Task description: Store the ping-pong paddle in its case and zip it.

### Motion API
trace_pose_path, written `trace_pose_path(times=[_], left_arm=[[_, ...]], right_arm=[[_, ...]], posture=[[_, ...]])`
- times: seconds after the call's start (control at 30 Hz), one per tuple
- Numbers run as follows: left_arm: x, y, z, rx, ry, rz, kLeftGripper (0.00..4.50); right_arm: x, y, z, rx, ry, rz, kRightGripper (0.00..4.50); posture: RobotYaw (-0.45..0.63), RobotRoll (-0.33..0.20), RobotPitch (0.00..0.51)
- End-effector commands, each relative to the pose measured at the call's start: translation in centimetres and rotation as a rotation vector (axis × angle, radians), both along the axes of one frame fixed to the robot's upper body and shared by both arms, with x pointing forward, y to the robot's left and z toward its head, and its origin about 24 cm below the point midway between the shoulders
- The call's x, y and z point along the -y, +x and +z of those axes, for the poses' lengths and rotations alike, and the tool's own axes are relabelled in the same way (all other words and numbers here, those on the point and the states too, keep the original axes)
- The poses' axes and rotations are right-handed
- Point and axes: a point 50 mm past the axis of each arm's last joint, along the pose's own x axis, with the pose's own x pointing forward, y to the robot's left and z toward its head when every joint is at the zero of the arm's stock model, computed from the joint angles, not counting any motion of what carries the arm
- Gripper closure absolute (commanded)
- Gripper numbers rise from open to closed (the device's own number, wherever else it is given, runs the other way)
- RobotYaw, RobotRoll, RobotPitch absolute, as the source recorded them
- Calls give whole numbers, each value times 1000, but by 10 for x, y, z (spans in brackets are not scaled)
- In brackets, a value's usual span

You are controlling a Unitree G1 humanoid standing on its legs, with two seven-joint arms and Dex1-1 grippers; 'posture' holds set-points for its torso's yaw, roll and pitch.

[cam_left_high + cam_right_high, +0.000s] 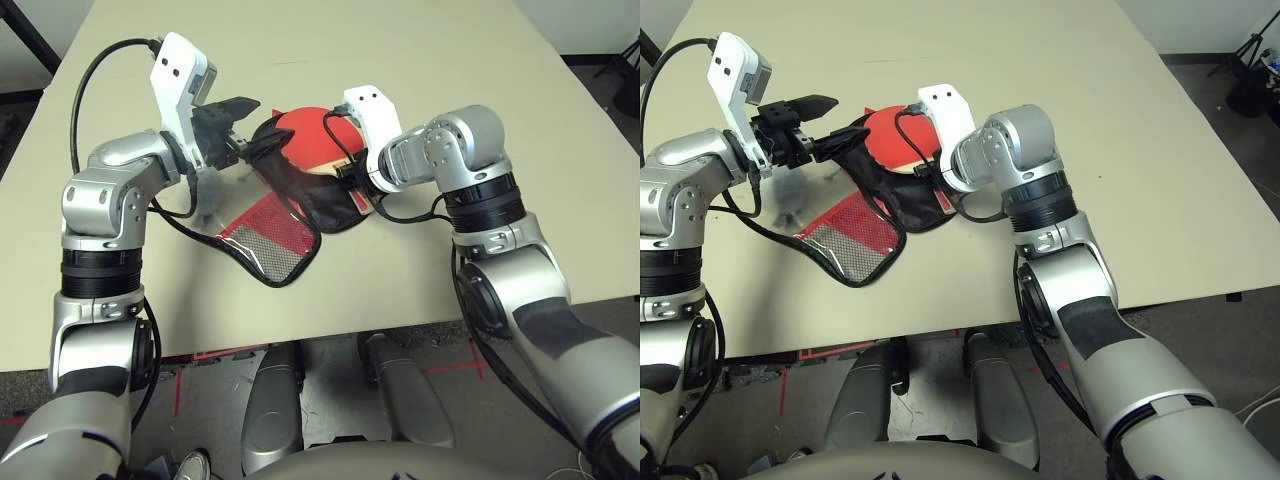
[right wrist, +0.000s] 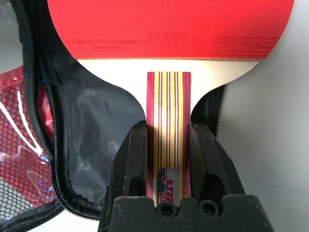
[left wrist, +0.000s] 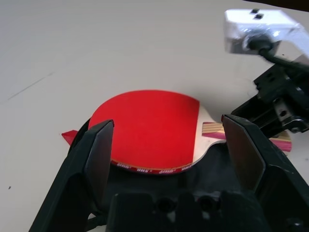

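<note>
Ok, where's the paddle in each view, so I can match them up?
Left eye: paddle at table centre, between the grippers.
Right eye: paddle, left of centre.
Left wrist: red face mid-picture.
Right wrist: handle gripped, centre.
Shared landmark: the right gripper on the striped handle.

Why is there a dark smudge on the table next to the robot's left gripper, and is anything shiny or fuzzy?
In the right eye view, the smudge is the left gripper's soft shadow on the table. In the right wrist view, the case's black lining glints, the ping-pong paddle lettering is sharp, and the right gripper's near fingers look slightly blurred.
</note>
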Motion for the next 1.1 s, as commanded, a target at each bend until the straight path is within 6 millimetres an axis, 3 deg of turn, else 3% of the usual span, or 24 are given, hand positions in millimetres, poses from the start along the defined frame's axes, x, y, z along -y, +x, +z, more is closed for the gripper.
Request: trace_pose_path(times=[0.03, 1.1], left_arm=[[-5, -4, -1, -6, 5, 17, 0], [-12, -11, -7, -9, -10, 76, 0]], right_arm=[[-7, 2, 8, 33, 6, 43, 3441], [-7, 8, 14, 8, 2, 120, 3441]], posture=[[92, 0, 222], [157, 0, 240]])
